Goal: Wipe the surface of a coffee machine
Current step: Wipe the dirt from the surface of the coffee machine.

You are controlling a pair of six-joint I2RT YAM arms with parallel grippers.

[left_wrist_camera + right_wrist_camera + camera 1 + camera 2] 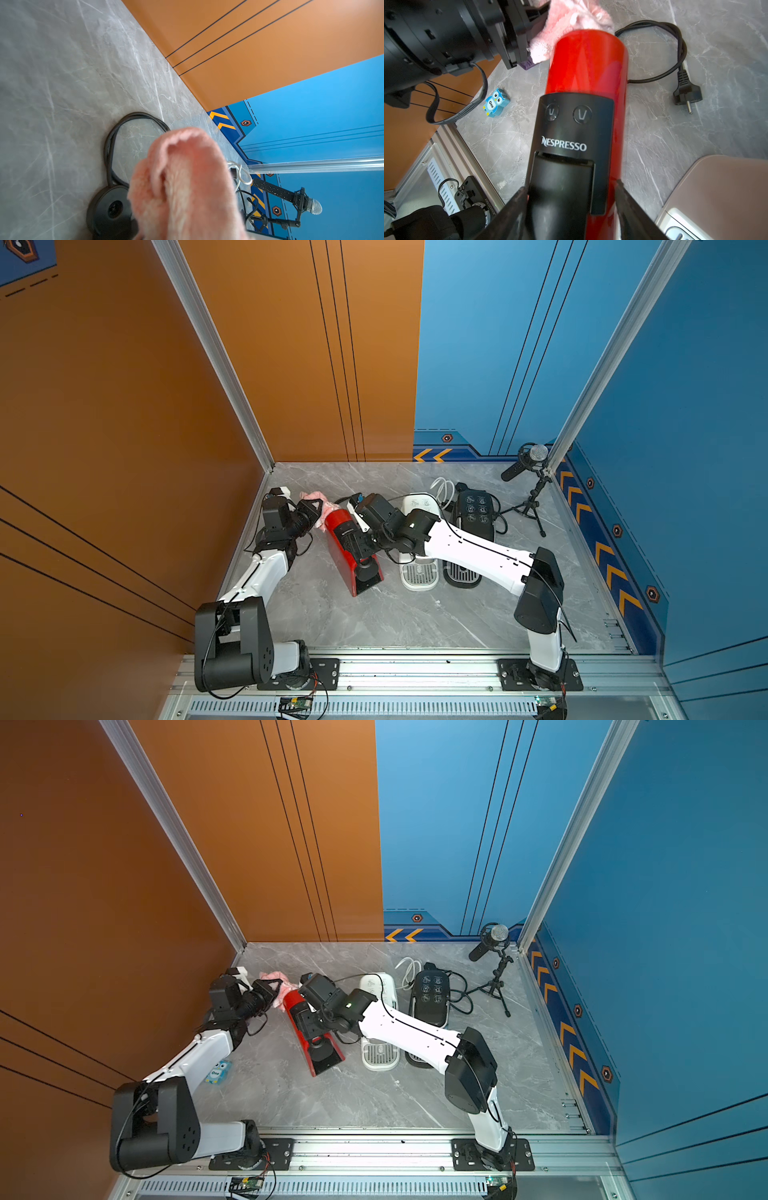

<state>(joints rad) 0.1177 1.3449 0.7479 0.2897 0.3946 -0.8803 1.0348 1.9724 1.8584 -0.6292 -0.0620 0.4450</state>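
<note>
Grey marble-pattern counter (365, 626) forms the work surface. It is enclosed at the back by an orange wall (291, 344) and a blue wall (478, 344).

The red coffee machine (337, 526) stands upright on the counter, left of centre, with its drip tray toward the robot's base. A white coffee machine (419, 504) stands just beside it on the right. A black coffee machine (476, 510) stands on the far side of the white one.

The left gripper (316, 509) is drawn narrow on a pink cloth (312, 496). The cloth bunches out past the fingers and lies against the rear end of the red machine's rounded top (the contact is clearest in the right wrist view).

The right gripper (570, 195) straddles the black front head of the red coffee machine. Its jaws are set fairly wide, with one finger against each side of the head, gripping it.

A black power cord (675, 52) loops out from behind the red body. Its plug (687, 97) lies loose on the counter.

A blue owl block (496, 102) lies on the counter near the left arm, apart from the machine. A microphone (536, 454) on a small tripod stands in the far right corner.
</note>
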